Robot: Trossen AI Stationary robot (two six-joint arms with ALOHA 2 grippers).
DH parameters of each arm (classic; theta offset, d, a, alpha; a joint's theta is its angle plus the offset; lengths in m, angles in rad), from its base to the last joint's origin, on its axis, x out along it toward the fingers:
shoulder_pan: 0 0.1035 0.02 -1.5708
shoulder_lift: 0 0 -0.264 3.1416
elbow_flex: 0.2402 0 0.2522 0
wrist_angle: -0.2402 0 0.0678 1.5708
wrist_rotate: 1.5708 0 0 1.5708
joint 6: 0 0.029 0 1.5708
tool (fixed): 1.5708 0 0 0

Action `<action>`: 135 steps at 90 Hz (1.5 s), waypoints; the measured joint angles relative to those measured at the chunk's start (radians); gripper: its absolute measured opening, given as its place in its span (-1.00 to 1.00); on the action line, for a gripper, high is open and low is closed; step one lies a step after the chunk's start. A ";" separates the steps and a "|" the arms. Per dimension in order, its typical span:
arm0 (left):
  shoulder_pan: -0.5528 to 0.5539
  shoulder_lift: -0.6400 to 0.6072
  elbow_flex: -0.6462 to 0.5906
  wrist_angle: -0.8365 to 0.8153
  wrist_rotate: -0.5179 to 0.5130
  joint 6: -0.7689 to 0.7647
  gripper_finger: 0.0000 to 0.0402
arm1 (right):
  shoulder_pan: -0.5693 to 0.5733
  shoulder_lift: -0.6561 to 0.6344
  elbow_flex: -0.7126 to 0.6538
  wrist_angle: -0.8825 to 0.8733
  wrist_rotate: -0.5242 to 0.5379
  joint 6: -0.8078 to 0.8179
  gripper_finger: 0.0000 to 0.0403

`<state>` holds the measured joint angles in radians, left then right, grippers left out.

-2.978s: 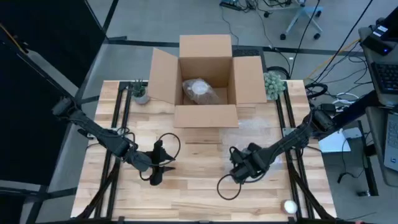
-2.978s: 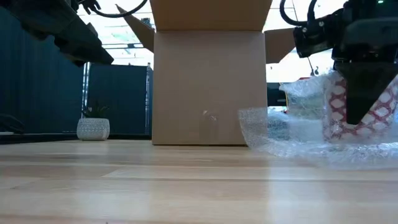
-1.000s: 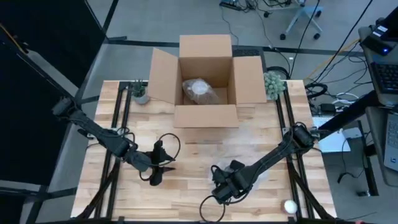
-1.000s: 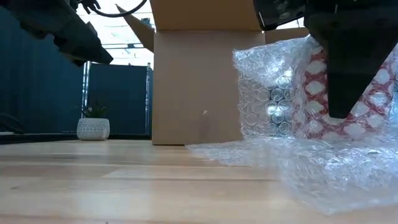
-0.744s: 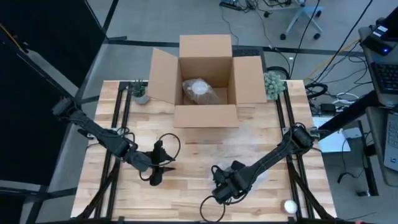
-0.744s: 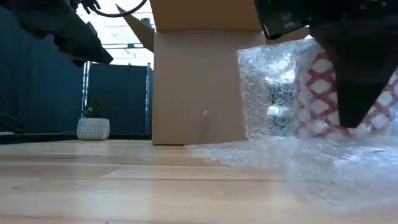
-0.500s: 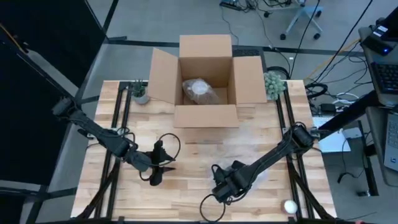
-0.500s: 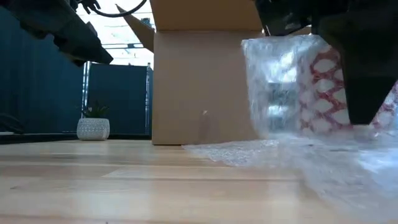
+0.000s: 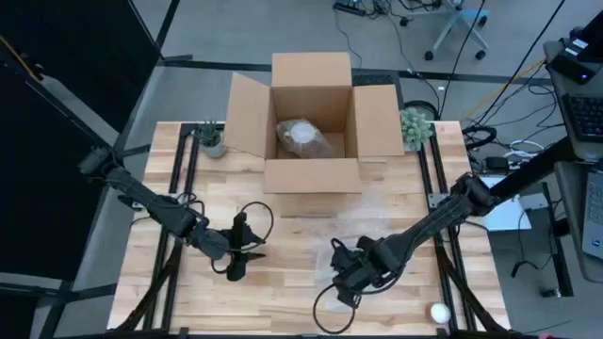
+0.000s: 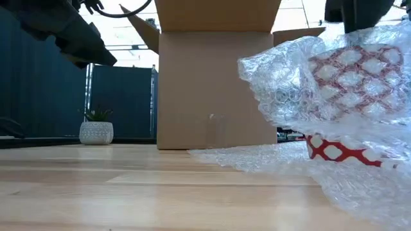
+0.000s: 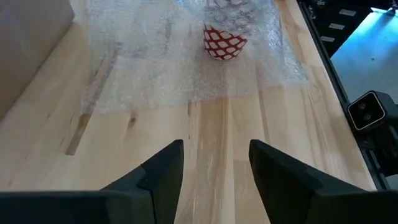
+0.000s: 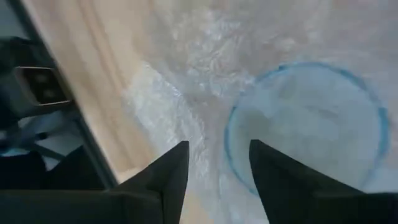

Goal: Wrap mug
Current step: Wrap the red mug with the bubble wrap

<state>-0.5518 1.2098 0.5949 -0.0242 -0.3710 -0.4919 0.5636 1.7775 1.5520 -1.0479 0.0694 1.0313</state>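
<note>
The right gripper's (image 12: 214,165) fingers (image 12: 166,176) stand apart, released above the red-and-white mug (image 10: 343,149), which sits on the desk (image 9: 292,240) apparently draped in bubble wrap (image 10: 321,83). The left gripper (image 11: 214,165), fingers spread, hovers well apart from it.

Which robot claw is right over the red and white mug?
The right gripper, hovering over the mug on the bubble wrap. The left gripper waits apart over bare wood.
</note>
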 joint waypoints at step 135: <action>0.178 0.627 0.258 0.666 0.252 0.081 -0.15 | 0.210 -0.138 -0.288 0.084 0.457 0.221 -0.23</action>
<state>-0.3733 1.8370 0.8528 0.6415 -0.1188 -0.4110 0.7736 1.6394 1.2644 -0.9644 0.5264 1.2524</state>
